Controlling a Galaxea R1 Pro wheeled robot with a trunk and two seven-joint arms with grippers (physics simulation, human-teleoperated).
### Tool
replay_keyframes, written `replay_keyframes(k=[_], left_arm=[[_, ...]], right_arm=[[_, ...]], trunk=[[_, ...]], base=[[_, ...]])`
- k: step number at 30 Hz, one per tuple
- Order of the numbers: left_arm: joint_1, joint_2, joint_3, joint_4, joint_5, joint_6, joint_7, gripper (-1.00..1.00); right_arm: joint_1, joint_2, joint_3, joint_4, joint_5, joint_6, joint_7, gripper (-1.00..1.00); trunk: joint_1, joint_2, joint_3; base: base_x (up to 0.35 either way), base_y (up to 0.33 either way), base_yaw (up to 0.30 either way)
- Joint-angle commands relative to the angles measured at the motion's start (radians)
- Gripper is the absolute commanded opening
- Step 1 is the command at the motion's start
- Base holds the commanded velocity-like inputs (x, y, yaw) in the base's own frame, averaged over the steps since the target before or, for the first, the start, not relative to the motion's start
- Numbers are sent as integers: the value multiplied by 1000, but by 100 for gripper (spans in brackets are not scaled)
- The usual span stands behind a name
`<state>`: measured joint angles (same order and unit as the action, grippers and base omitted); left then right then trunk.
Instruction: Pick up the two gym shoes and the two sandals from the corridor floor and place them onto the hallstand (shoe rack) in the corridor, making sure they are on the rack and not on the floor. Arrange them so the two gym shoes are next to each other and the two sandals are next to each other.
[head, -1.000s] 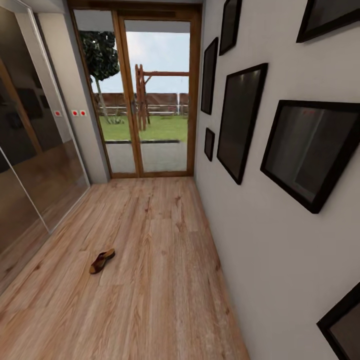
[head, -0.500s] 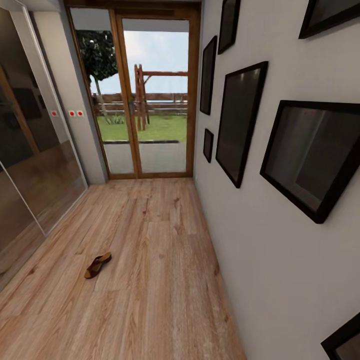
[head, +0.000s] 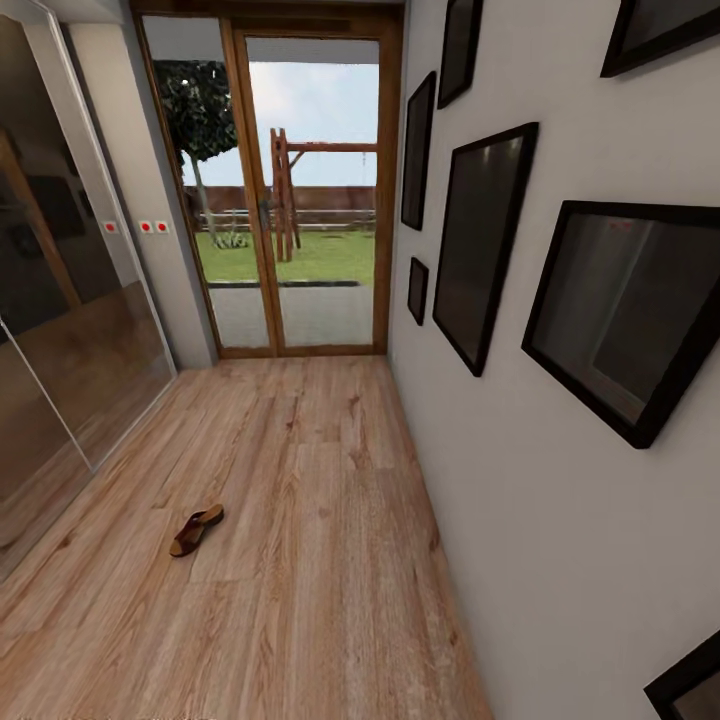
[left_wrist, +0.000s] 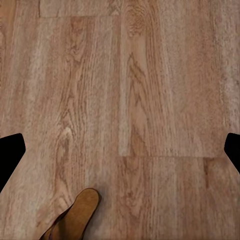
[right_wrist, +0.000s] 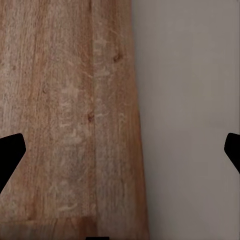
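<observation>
Sandal (head: 196, 530): lies alone on the corridor floor (head: 320, 560), nearer its left edge.
Left claw (left_wrist: 120, 150): spread wide, empty.
Right claw (right_wrist: 120, 150): spread wide, empty.

Daylight is pouring in through the glass door (head: 300, 200) at the upper centre of the head view, leaving the sky nearly washed out. The mirrored panels (head: 70, 330) at the left are throwing dim reflections. The floor (head: 320, 560) is lying evenly lit, with hardly any cast shadow. Straight edges are leaning outward toward the frame corners. Both wrist views are looking soft and slightly blurred.
</observation>
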<state>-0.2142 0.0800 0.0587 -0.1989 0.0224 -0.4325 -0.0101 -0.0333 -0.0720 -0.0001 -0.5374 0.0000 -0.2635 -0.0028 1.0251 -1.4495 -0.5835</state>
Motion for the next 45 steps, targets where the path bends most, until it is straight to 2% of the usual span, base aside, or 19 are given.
replay_keyframes(k=[1, 13, 30, 35, 42, 45], left_arm=[[-1, 0, 2, 1, 2, -3, -1, 100], [-1, 0, 3, 1, 2, -3, -1, 100], [-8, -2, 4, -10, 2, -2, 5, 100], [-26, -4, 6, -14, 3, 1, 8, 100], [-86, -7, 6, -14, 1, 11, 9, 100], [-105, -8, 6, -13, 1, 13, 9, 100]], right_arm=[[0, 0, 0, 0, 0, -3, 0, 100], [0, 2, 0, 0, 0, -3, 0, 100], [0, 4, 4, -7, 4, -3, 6, 100], [-8, 5, 4, -61, 6, -1, 6, 100], [-40, 6, 5, -195, 6, 7, 9, 100], [-51, 6, 5, -224, 6, 9, 9, 100]], trunk=[[0, 0, -1], [0, 0, -1], [0, 0, -1], [0, 0, -1], [0, 0, -1], [0, 0, -1]], base=[[0, 0, 133], [0, 0, 180], [0, 0, 21], [0, 0, 1], [0, 0, 0], [0, 0, 0]])
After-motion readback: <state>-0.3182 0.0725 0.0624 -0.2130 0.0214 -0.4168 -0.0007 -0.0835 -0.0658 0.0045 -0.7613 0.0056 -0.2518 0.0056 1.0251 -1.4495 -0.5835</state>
